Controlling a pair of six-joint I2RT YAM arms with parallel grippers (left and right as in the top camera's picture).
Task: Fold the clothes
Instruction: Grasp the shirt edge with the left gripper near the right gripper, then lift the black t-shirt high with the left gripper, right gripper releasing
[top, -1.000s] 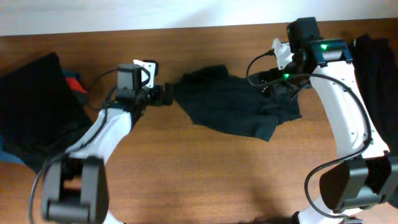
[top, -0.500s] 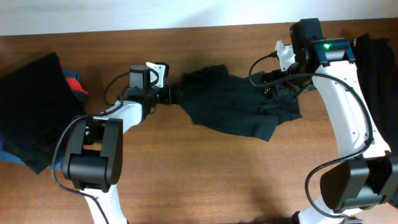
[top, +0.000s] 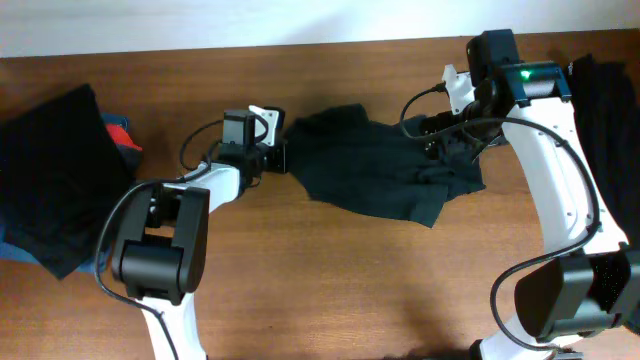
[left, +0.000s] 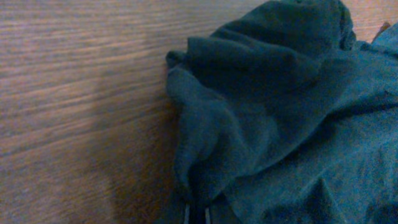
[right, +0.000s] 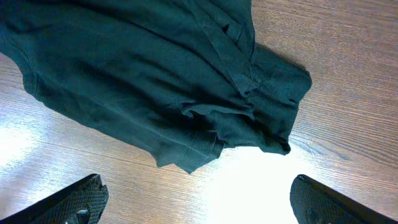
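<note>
A crumpled black shirt (top: 370, 170) lies on the wooden table at the back middle. My left gripper (top: 283, 155) is at the shirt's left edge and is shut on a fold of it. In the left wrist view the dark cloth (left: 267, 112) bunches up and runs down into the closed left gripper (left: 198, 215) at the bottom edge. My right gripper (top: 445, 138) hangs over the shirt's right end. In the right wrist view the right gripper (right: 199, 200) stands open, with bare wood between its fingers (right: 78, 199) and the shirt's hem (right: 186, 118) just beyond them.
A pile of black clothes (top: 50, 170) lies at the table's left edge, with something red (top: 120, 133) and a bit of blue (top: 10, 245) beside it. Another black garment (top: 605, 100) lies at the far right edge. Bare wood (top: 330, 280) runs along the front.
My left gripper has slid right to the shirt's left edge and closed on the cloth. The right arm has shifted only slightly and stays open.
</note>
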